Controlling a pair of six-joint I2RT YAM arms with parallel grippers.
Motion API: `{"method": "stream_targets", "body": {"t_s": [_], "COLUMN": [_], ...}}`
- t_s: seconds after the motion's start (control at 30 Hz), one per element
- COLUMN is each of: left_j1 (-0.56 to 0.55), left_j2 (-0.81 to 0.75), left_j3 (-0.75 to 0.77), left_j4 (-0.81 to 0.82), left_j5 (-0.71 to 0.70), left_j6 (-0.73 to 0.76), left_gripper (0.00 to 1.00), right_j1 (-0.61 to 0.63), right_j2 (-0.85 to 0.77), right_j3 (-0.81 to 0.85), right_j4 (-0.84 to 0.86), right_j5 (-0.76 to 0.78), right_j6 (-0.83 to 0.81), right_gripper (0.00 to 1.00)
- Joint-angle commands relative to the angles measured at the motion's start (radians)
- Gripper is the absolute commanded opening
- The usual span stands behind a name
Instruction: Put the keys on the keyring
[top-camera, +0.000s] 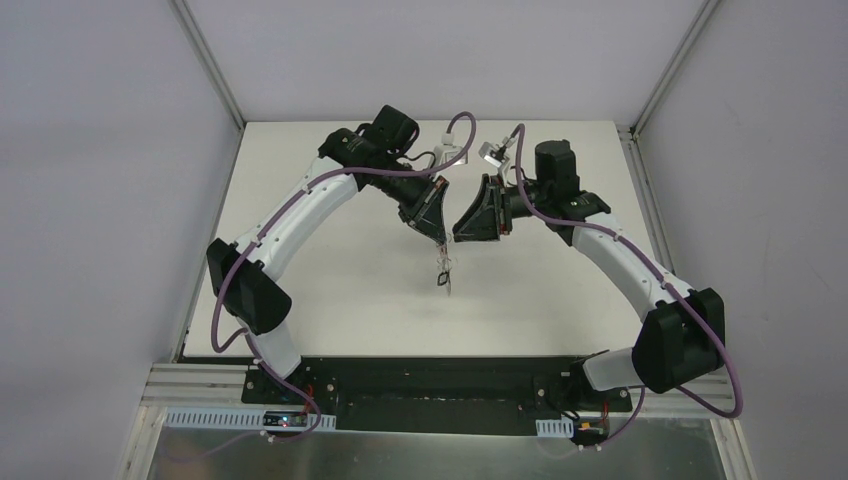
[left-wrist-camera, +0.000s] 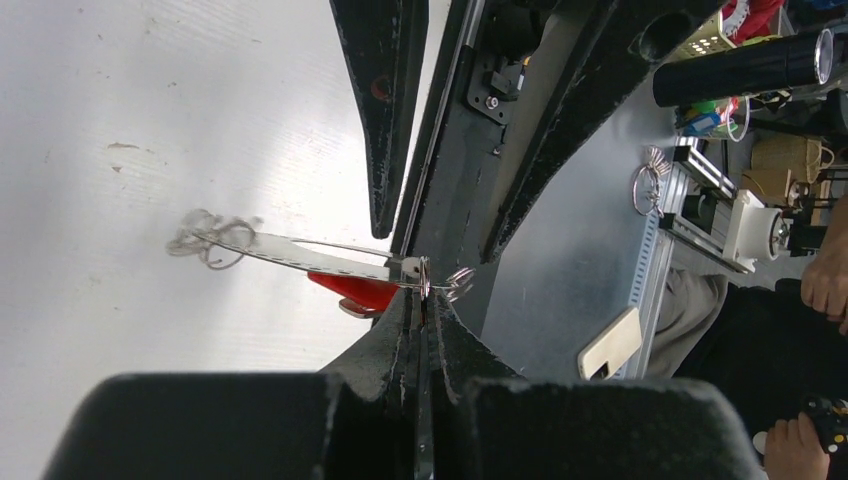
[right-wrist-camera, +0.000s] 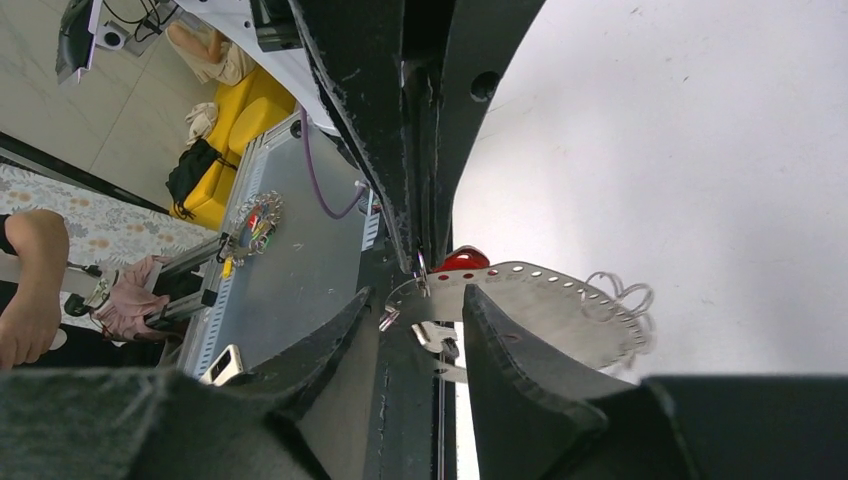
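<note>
My left gripper (left-wrist-camera: 425, 296) is shut on a small silver wire loop at the edge of the keyring (left-wrist-camera: 300, 256), a thin grey band seen edge-on and held above the table. The red-headed key (left-wrist-camera: 362, 291) hangs just under the band beside the jaws. In the right wrist view the keyring (right-wrist-camera: 560, 305) shows its row of holes and wire loops (right-wrist-camera: 620, 295), with the red key (right-wrist-camera: 465, 258) behind it and a small silver key (right-wrist-camera: 437, 338) below it. My right gripper (right-wrist-camera: 417, 293) is open, its fingers either side of the held loop. The dark-tagged key is not clearly shown.
In the top view both grippers (top-camera: 448, 236) meet over the middle of the white table (top-camera: 330, 290), with the keyring (top-camera: 445, 276) dangling below them. The black base rail (top-camera: 430, 385) runs along the near edge. A grey bench with a phone (left-wrist-camera: 608, 343) lies beyond.
</note>
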Motion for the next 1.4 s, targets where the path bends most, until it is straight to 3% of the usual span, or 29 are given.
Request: {"method": "stream_targets", "body": {"t_s": [0.0, 0.23, 0.37, 0.53, 0.6, 0.63, 0.73, 0.87, 0.97, 1.13, 1.37], "left_j1": [-0.012, -0.012, -0.013, -0.012, -0.012, -0.012, -0.011, -0.004, 0.005, 0.017, 0.026], "left_j2": [-0.01, -0.012, -0.013, -0.016, -0.017, -0.017, -0.024, -0.045, -0.067, -0.092, -0.083], "left_j3": [0.021, 0.006, -0.001, -0.01, -0.014, -0.015, -0.015, -0.021, -0.048, -0.097, -0.094], "left_j4": [0.002, 0.031, 0.039, 0.046, 0.048, 0.05, 0.05, 0.065, 0.099, 0.156, 0.183], "left_j5": [0.057, 0.078, 0.083, 0.082, 0.082, 0.082, 0.077, 0.083, 0.1, 0.115, 0.138], "left_j6": [-0.015, -0.035, -0.041, -0.042, -0.043, -0.042, -0.035, -0.035, -0.054, -0.092, -0.117], "left_gripper": [0.0, 0.0, 0.0, 0.0, 0.0, 0.0, 0.0, 0.14, 0.19, 0.2, 0.13], "right_j1": [0.018, 0.031, 0.037, 0.04, 0.041, 0.04, 0.031, 0.013, 0.0, -0.014, -0.019], "right_j2": [-0.015, 0.001, 0.008, 0.011, 0.01, 0.01, 0.009, 0.006, 0.005, 0.003, 0.002], "right_j3": [0.023, 0.025, 0.029, 0.023, 0.02, 0.021, 0.02, 0.004, -0.021, -0.058, -0.075], "right_j4": [0.021, 0.041, 0.048, 0.106, 0.127, 0.134, 0.158, 0.244, 0.35, 0.445, 0.499], "right_j5": [-0.021, -0.012, -0.014, -0.026, -0.031, -0.032, -0.025, -0.011, -0.005, -0.004, -0.008], "right_j6": [-0.015, 0.003, 0.012, 0.064, 0.086, 0.095, 0.119, 0.236, 0.324, 0.401, 0.442], "right_gripper": [0.39, 0.36, 0.29, 0.15, 0.02, 0.0, 0.0, 0.0, 0.0, 0.0, 0.0]}}
